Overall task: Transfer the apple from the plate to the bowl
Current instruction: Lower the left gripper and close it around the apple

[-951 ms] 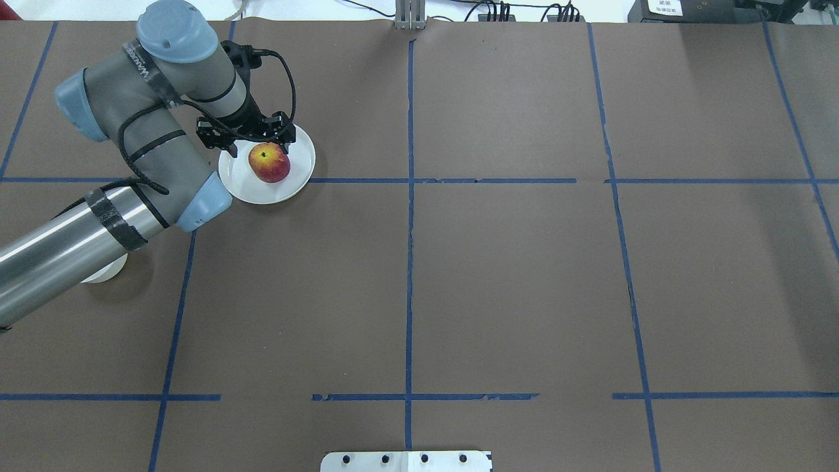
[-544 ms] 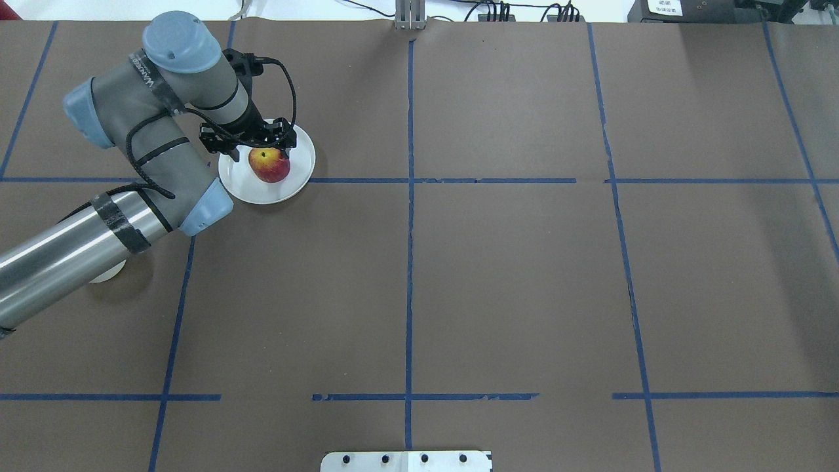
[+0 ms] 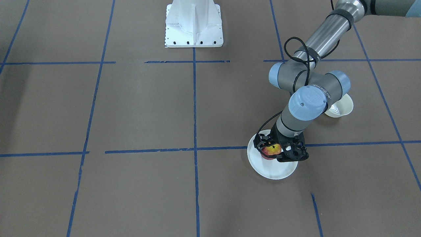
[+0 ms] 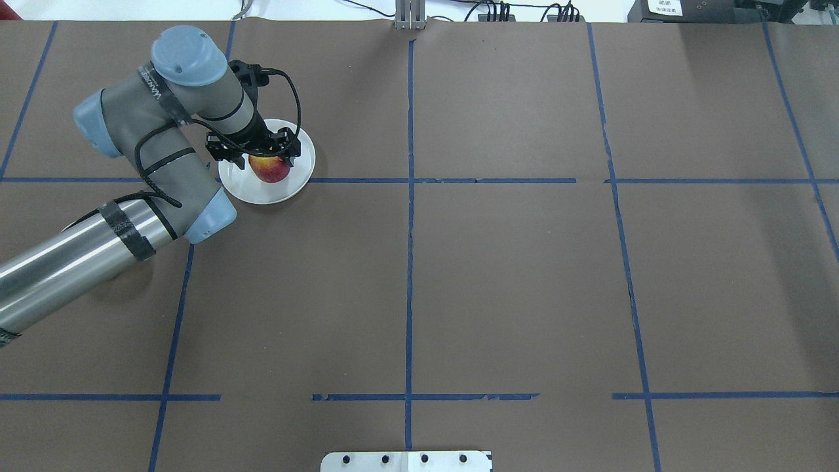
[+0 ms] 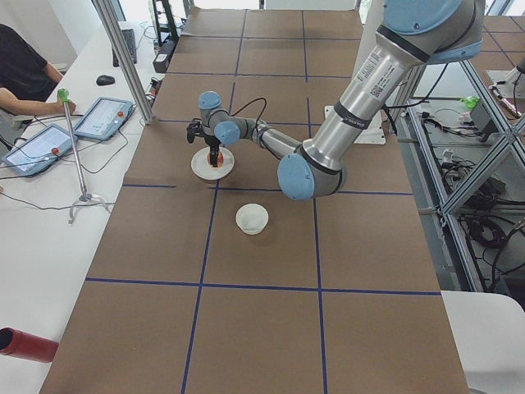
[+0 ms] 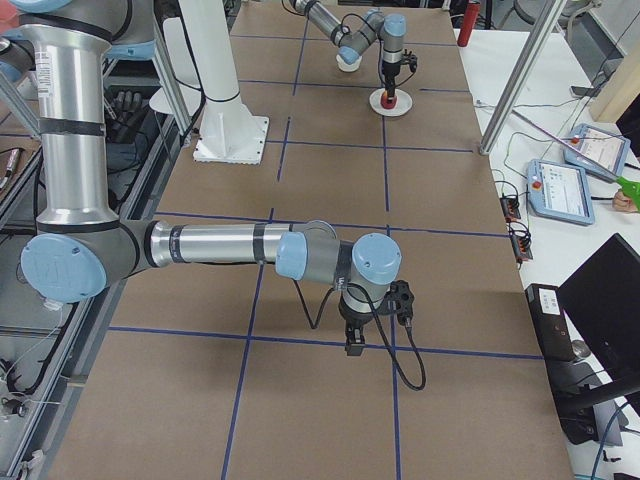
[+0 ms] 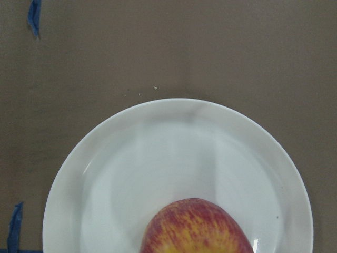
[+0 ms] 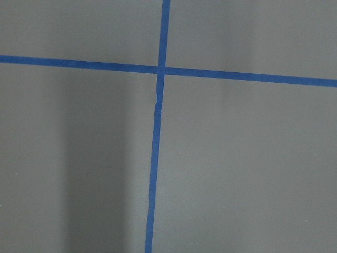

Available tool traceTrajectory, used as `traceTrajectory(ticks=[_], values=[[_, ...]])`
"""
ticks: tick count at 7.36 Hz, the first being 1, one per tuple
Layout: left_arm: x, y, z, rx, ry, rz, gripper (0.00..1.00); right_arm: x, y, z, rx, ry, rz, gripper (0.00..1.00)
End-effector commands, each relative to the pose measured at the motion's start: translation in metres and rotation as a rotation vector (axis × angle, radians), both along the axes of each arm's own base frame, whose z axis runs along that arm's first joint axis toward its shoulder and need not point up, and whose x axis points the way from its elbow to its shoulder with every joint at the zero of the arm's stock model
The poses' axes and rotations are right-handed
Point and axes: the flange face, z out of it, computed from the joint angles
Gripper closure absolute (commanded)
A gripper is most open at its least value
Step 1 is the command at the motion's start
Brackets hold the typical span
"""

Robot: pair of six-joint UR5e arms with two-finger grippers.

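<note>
**Left pincer straddles the apple on the plate**

Brown paper covers the desk point(image 4: 498, 275), marked into large squares by blue tape lines point(image 4: 409, 262). At the robot's side of it stands a white mounting base point(image 3: 194, 24).

On the far left part of the desk, seen from over the robot's shoulders, the plate point(image 4: 262, 195) lies flat, right on top of a cross line of tape. The apple point(image 4: 270, 172) sits on the plate, a little off its middle, with the red side and a yellow patch showing.

The left arm reaches out over this spot with its wrist pointing down. The left pincer point(image 4: 260, 160) is down at the apple with its jaws apart, one finger on each side of the fruit. From these views it cannot be told whether the fingers touch the skin. The left wrist camera looks down on the plate and shows the top of the apple at its bottom edge, with no finger in sight.

The bowl point(image 5: 252, 218) stands upright on the desk, apart from the plate, nearer the robot and further to its left. From across the desk it is partly hidden behind the left arm's elbow.

The right arm lies low over the right part of the desk, well apart from the dishes. The right pincer point(image 6: 355, 345) points down at the paper; whether its jaws are apart or together cannot be told.
</note>
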Motion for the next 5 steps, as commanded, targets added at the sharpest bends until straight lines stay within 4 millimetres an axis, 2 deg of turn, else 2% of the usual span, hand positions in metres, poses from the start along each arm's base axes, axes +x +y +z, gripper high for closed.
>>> traceTrajectory(ticks=[1, 2, 4, 5], values=[[0.004, 0.001, 0.003, 0.001, 0.003, 0.002, 0.06, 0.0, 0.0, 0.0, 0.0, 0.0, 0.0, 0.0], [0.004, 0.001, 0.003, 0.002, 0.003, 0.003, 0.25, 0.0, 0.0, 0.0, 0.0, 0.0, 0.0, 0.0], [0.0, -0.002, -0.001, 0.012, 0.007, 0.001, 0.79, 0.0, 0.0, 0.0, 0.0, 0.0, 0.0, 0.0], [-0.016, -0.011, -0.008, 0.023, 0.015, -0.019, 1.0, 0.0, 0.0, 0.0, 0.0, 0.0, 0.0, 0.0]])
